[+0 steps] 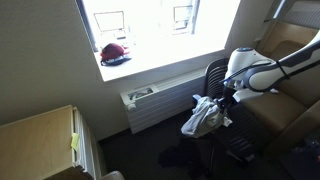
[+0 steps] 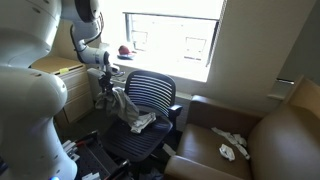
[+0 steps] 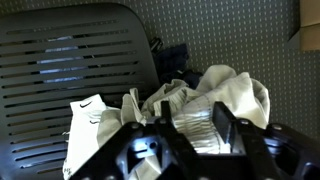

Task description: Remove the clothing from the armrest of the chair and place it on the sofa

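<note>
The clothing (image 3: 225,95), a bunched cream-white garment, hangs at the side of the black mesh office chair (image 2: 152,92) in both exterior views (image 1: 207,117) (image 2: 130,112). My gripper (image 3: 180,128) is closing its two fingers around a thick fold of it. The gripper also shows in both exterior views (image 1: 228,95) (image 2: 108,85), just above the bundle. The chair seat (image 3: 70,60) fills the upper left of the wrist view. The armrest is under the cloth. The brown leather sofa (image 2: 215,135) stands beside the chair.
A small white item (image 2: 232,149) lies on the sofa seat. A radiator (image 1: 160,100) runs under the window, with a red cap (image 1: 114,52) on the sill. A wooden cabinet (image 1: 40,140) stands nearby. The sofa (image 1: 285,110) also shows behind the arm.
</note>
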`<state>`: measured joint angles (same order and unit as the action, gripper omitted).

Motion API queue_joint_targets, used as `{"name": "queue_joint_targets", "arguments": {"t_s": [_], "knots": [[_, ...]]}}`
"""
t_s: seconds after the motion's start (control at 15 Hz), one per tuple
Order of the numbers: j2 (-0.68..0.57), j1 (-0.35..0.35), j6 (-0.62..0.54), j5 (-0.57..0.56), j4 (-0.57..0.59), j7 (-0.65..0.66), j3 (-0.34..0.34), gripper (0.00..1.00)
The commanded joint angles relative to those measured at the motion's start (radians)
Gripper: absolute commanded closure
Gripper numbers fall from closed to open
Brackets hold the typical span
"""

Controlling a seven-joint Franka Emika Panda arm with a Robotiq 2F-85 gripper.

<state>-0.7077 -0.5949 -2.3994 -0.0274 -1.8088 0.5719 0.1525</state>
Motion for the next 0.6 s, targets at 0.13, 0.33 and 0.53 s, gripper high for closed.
{"name": "queue_joint_targets", "arguments": {"t_s": [0.13, 0.33, 0.53], "knots": [[-0.024, -0.001, 0.006, 0.004, 0.022, -0.035, 0.0, 0.97], [-0.033, -0.004, 0.011, 0.003, 0.038, -0.034, -0.001, 1.0], [-0.035, 0.0, 0.015, 0.007, 0.059, -0.046, 0.005, 0.99]]}}
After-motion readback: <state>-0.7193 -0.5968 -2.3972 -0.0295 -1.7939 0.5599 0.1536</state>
